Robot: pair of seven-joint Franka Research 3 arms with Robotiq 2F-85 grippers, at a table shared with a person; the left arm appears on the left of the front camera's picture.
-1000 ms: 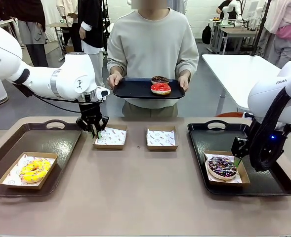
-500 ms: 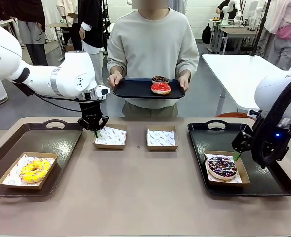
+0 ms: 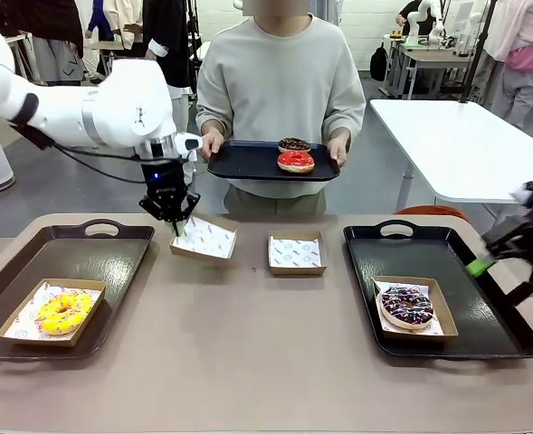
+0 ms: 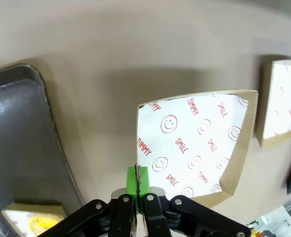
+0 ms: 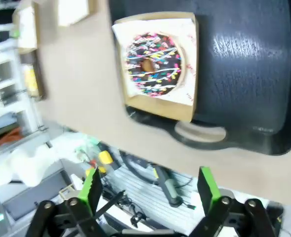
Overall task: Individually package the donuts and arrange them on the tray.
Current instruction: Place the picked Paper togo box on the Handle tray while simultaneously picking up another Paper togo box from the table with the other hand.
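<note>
My left gripper (image 3: 174,220) is shut on the near-left rim of an empty paper-lined box (image 3: 205,238), which hangs tilted just above the table. In the left wrist view the green pads (image 4: 132,181) pinch that box's (image 4: 194,143) edge. The yellow donut (image 3: 63,311) lies in a box on the left tray (image 3: 85,253). A purple sprinkled donut (image 3: 407,306) sits boxed on the right tray (image 3: 483,316). My right gripper (image 3: 488,271) is open at the far right, above that tray; its wrist view looks down on the sprinkled donut (image 5: 152,63). The red donut (image 3: 295,161) and chocolate donut (image 3: 293,145) rest on a tray the person holds.
A second empty lined box (image 3: 296,253) stands mid-table, to the right of the held one. The person stands at the far side, both hands on the black serving tray (image 3: 248,163). The near half of the table between the two trays is bare.
My left gripper closed on the box's rim and raised it, tilting the box. My right arm drew back to the right, away from the sprinkled donut, its jaws opening wider.
</note>
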